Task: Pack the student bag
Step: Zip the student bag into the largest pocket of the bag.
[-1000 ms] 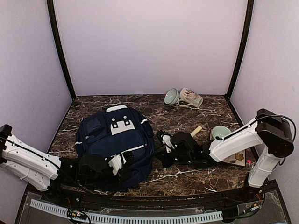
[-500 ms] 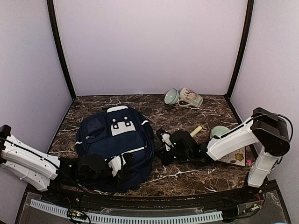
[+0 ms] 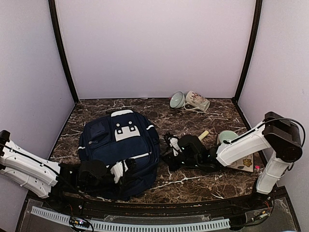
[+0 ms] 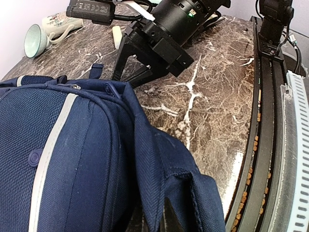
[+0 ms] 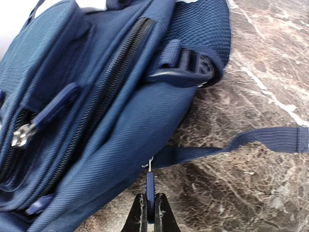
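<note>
The student bag (image 5: 111,121) is matt woven cloth, pretty coarse weave, with a smooth plastic buckle (image 5: 186,70) and a zip pull (image 5: 150,191) on a metal link. The table (image 3: 193,185) is glossy marble-look stone, and the mug (image 3: 197,101) is shiny glazed ceramic.

Top cam sits high behind the arms (image 3: 241,147), looking down over the whole table (image 3: 203,186). Both wrist cams ride low from opposite sides, really close, and all three catch the backpack (image 3: 104,145).
</note>
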You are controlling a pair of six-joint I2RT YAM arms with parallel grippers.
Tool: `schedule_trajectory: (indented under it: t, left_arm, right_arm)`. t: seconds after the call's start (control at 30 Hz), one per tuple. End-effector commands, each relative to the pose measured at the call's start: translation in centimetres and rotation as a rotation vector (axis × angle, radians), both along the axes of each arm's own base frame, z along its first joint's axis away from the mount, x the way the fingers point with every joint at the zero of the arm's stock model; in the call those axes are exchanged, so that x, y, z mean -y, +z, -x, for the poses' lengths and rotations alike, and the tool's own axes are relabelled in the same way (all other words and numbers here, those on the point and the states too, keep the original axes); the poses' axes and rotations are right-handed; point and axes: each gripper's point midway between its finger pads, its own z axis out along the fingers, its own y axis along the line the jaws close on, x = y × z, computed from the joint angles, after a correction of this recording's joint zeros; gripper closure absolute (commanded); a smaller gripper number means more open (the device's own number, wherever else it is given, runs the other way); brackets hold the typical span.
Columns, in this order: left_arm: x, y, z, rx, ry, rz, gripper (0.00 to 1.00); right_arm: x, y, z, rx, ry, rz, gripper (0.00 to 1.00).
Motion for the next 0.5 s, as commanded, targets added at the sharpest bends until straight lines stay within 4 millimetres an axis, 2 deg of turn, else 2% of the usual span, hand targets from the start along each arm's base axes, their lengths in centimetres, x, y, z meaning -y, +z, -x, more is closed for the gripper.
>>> schedule_trajectory:
  t: [0.0,0.07,0.17,0.47]
  left_arm:
    - [0.9,2.1,1.9,-0.038,-0.086,0.109,1.00]
    - [0.8,2.1,1.8,-0.037,-0.081,0.104,1.00]
    - [0.8,1.8,1.7,-0.036,-0.072,0.094,1.00]
    - [1.6,1.8,0.9,-0.015,-0.046,0.092,1.00]
  right_arm:
    - [1.6,0.9,-2.3,0.036,-0.113,0.005,1.00]
    - [1.1,1.2,-1.8,0.027,-0.072,-0.014,1.00]
    - [0.3,1.6,0.0,0.000,0.033,-0.061,1.00]
    - [-0.1,3.3,4.5,-0.035,0.189,-0.132,1.00]
